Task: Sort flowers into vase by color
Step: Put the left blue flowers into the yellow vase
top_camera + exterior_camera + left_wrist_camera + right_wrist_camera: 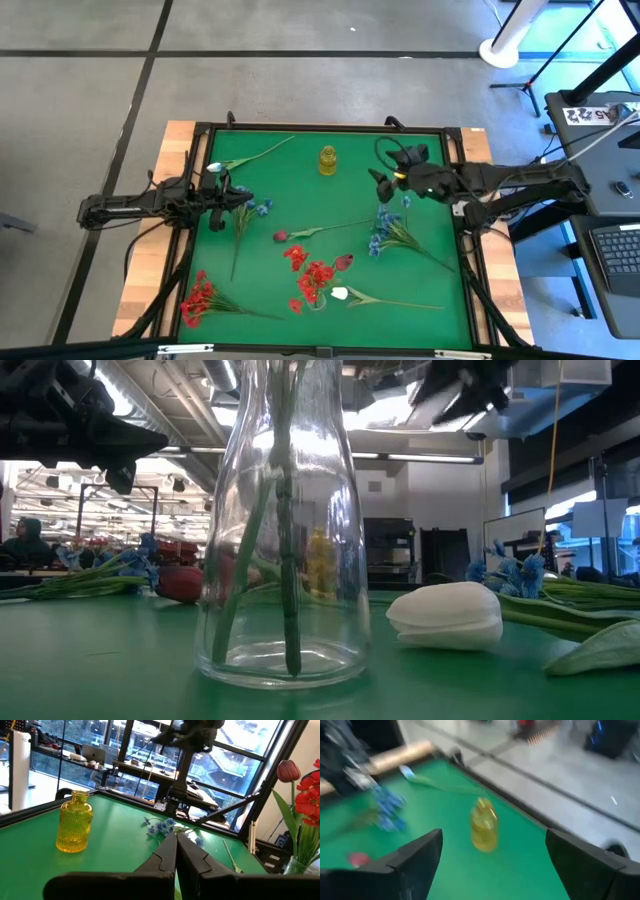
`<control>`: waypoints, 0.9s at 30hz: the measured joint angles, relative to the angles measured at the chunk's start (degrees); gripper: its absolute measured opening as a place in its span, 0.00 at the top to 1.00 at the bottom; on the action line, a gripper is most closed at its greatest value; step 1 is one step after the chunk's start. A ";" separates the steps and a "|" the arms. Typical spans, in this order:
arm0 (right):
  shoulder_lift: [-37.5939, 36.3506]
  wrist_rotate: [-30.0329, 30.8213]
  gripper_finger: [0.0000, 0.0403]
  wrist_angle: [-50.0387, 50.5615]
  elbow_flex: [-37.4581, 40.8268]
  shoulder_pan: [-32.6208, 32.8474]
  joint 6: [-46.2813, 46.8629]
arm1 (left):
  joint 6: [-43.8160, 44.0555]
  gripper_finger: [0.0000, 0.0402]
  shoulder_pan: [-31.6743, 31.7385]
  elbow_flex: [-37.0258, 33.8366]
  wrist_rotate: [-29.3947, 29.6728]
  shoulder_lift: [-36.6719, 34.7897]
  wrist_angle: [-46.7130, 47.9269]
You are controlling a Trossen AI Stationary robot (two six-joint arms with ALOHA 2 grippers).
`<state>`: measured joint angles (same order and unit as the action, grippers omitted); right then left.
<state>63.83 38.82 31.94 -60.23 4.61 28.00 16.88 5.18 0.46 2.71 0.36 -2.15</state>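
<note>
At the left of the green table [440, 160] we see the left gripper [232, 200] with its fingers [167, 855] pressed together, clenched on nothing we can make out. A blue flower [243, 222] lies just beside it, its blooms near the fingertips and its stalk running away toward the table's near edge. Behind the gripper a white-budded stem [250, 155] lies slantwise, bud toward the left rail. In the near left corner a red bunch [200, 298] lies flat, stalks pointing right.

Mid-table, the clear vase [316, 290] holds red flowers [318, 272]. The low view shows what the high view hides: green stalks [285, 520] standing upright inside the glass [282, 530]. A dark red bud [281, 236] lies beyond the vase, its stalk running right. A white tulip [341, 294] rests just beside the vase, stem pointing right.

The yellow bottle [328, 160] stands upright near the far edge; only the right wrist view shows it between the right arm's widely spread fingers [415, 855].

The right gripper [382, 186] is released and hovers above a second blue bunch [388, 228], whose stalks slant toward the right rail.
</note>
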 joint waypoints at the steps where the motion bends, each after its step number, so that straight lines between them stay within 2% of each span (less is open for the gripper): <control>1: 0.47 -0.96 0.12 2.16 0.02 -0.69 1.05 | -0.09 1.00 0.00 -0.01 -0.01 -0.01 0.00; 4: 2.30 -3.82 0.12 7.98 0.03 -2.07 3.44 | 0.40 1.00 -0.01 0.01 -0.01 -0.02 0.00; 9: 4.61 -2.17 0.12 9.42 2.67 -2.50 4.10 | 1.94 1.00 0.01 -0.01 -0.01 -0.01 -1.73; 17: 5.56 -0.75 0.12 2.01 10.53 -2.43 3.67 | 5.42 1.00 -0.01 -0.01 -0.01 0.00 -10.39; 23: 5.58 2.26 0.12 -6.42 15.49 -2.43 1.31 | 1.25 1.00 0.01 0.03 -0.07 0.18 -21.69; 25: 5.58 3.69 0.12 -9.99 17.24 -2.43 0.02 | -0.49 1.00 0.01 0.05 -0.21 0.35 -22.01; 27: 5.60 4.81 0.12 -11.95 18.24 -2.41 -0.84 | -0.74 1.00 0.06 0.52 2.30 0.75 -20.44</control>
<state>69.43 43.62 19.99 -41.99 2.20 27.16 16.14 5.23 0.98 5.01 1.11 -22.59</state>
